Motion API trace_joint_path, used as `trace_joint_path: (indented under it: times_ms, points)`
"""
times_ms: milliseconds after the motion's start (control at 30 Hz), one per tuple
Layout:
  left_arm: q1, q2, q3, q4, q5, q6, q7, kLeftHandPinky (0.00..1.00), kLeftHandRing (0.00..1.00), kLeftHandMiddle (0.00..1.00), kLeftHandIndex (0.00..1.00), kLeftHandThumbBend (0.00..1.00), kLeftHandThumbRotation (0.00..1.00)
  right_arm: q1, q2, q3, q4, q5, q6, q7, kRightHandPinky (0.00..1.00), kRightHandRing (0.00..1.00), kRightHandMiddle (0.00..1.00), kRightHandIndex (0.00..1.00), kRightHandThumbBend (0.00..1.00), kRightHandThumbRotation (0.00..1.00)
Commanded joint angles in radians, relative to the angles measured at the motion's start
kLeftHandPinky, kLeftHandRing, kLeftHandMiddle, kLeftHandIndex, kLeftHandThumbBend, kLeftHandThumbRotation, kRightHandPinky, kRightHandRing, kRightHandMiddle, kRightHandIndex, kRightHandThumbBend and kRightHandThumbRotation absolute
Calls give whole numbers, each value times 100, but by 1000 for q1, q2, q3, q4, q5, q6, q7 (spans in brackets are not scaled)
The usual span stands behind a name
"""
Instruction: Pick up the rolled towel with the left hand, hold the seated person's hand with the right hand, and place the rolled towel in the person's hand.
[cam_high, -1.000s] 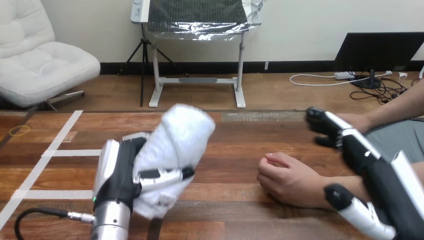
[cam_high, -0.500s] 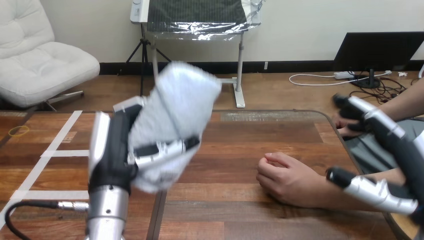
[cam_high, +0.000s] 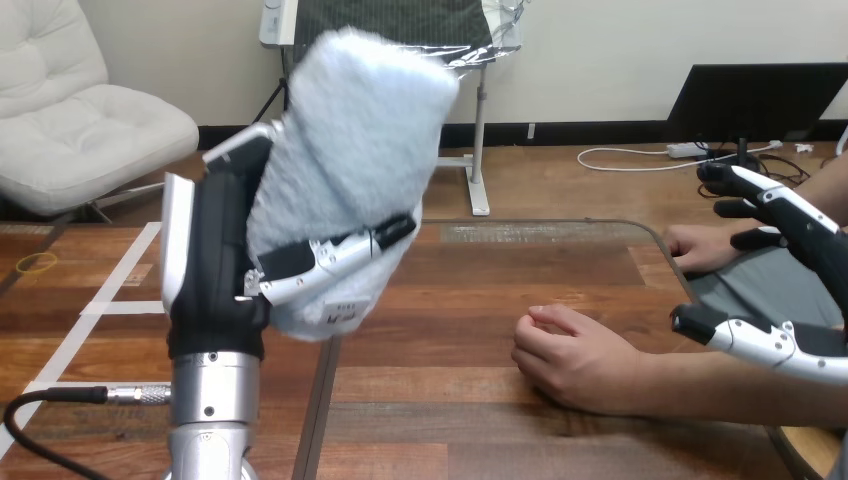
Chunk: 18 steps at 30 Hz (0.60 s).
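The thumb of the left hand (cam_high: 212, 270) lies across the front of the rolled towel (cam_high: 350, 130) and clamps it against the fingers behind. The roll stands nearly upright, tilted slightly right, clear of the tabletop (cam_high: 470, 290). It is left of and above the person's hand (cam_high: 575, 360), well apart from it. Fingers (cam_high: 765, 192) of the right hand (cam_high: 812, 238) are spread straight and grip nothing. Its thumb lies just right of the person's hand, over the forearm (cam_high: 720, 385); contact cannot be confirmed.

Step in hand: pickup appears complete, and the hold on the person's hand is not yet made. The person's hand rests palm down on the tabletop, loosely curled. Next move, as judged: bring the right hand down and left onto the person's hand, close around it, and present the palm upward before the towel is carried across.

Clearances: bare tabletop lies between the towel and the person's hand, with nothing standing in that path. The tabletop's right edge and rounded corner run just right of the person's hand, beneath the right hand. The person's other hand (cam_high: 700, 245) rests beyond the person's hand at that edge. Approach room on that side is tight.
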<state>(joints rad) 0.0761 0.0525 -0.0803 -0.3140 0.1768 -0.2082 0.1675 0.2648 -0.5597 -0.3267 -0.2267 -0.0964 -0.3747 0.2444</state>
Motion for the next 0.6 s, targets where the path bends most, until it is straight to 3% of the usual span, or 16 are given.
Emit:
trace_joint_path:
  times_ms: [0, 267, 567]
  points:
    - [-49, -20, 7, -32, -28, -39, -11, 23, 29, 35, 38, 54, 0, -61, -59, -21, -9, -16, 52, 28, 72, 86, 90, 88, 97, 55]
    - [-53, -32, 7, -33, -55, -69, -34, 22, 28, 34, 37, 50, 0, -93, -109, -18, 12, -22, 90, 68, 73, 88, 92, 89, 100, 42]
    - [-57, -43, 7, -40, -69, -75, -48, 20, 26, 32, 36, 49, 0, -136, -163, 7, 61, -106, 94, 88, 72, 88, 92, 90, 100, 35]
